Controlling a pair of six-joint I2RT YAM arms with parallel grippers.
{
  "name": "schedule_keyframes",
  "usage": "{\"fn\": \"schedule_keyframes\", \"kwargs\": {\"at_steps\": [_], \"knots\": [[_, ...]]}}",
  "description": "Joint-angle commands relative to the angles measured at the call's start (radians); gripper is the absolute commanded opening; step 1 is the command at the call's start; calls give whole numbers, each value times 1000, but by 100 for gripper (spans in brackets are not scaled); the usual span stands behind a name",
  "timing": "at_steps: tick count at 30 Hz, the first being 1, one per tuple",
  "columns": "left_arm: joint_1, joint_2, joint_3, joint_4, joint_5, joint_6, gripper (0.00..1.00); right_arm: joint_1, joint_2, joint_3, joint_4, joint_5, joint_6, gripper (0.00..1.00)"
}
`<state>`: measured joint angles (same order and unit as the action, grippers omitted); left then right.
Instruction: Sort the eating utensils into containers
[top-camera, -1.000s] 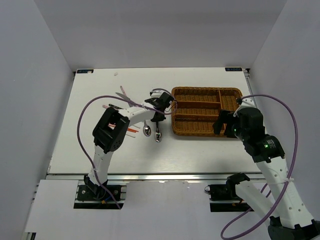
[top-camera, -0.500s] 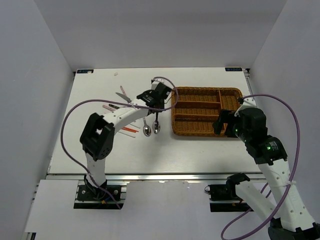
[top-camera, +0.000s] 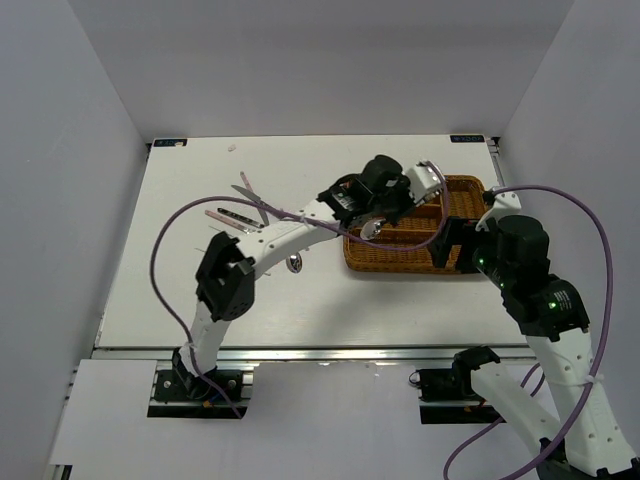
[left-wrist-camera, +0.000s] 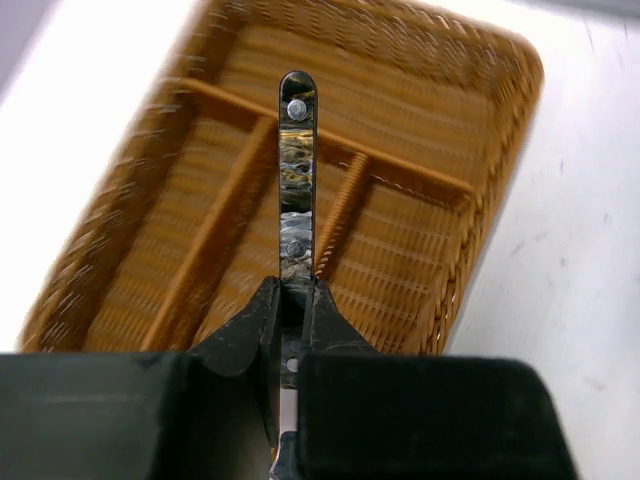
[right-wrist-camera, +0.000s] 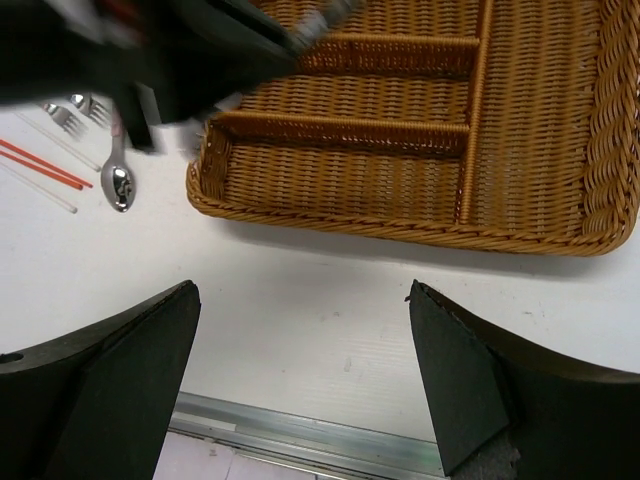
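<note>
Broadly, a flat white table fills the scene, and a rectangular brown woven wicker tray sits on its right half, its long sections and one cross section set off by woven dividers. The left arm reaches across over the tray's left part. There the left gripper is pinched narrowly on a dark-handled utensil, whose marbled, two-riveted handle sticks out ahead above the dividers. The wrist view is blurred, so which compartment lies beneath cannot be told. The right gripper hangs over bare table just beside the tray's near rim, its fingers spread wide and holding nothing. Left of the tray, a small metal spoon lies on the table. Thin red chopsticks and two forks lie near it.
</note>
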<state>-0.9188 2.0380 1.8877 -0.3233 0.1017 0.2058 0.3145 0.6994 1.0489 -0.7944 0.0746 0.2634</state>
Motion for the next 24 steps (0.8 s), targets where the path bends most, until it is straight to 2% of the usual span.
{"fn": "schedule_keyframes", "kwargs": {"at_steps": [1,2,6,7,11,13,14,15,16,17,22,24], "knots": [[-8,120,80,-55,202,190,0,-3,-9,60,-12,-38,-23,89],[-11,142,94,-65,239,210,0,-3,-9,69,-14,-38,-24,89],[-25,208,120,-83,240,306,0,-3,-12,89,-28,-44,-30,89],[-25,217,123,-103,256,335,10,-3,-15,92,-31,-47,-32,89],[-32,231,110,-122,247,389,9,-3,-17,103,-29,-45,-35,89],[-32,229,100,-135,248,406,14,-3,-15,103,-26,-47,-36,89],[-32,229,100,-141,248,403,34,-3,-12,103,-26,-47,-38,89],[-32,217,97,-140,242,376,39,-3,-9,102,-25,-47,-36,89],[-32,203,91,-108,206,348,49,-5,-9,97,-23,-45,-38,89],[-32,183,53,-71,181,315,97,-3,-5,95,-19,-45,-38,89],[-31,-57,-137,225,54,114,98,-3,14,102,-3,-52,-35,89],[-26,-116,-199,294,-139,-12,98,-5,17,105,1,-47,-36,89]]}}
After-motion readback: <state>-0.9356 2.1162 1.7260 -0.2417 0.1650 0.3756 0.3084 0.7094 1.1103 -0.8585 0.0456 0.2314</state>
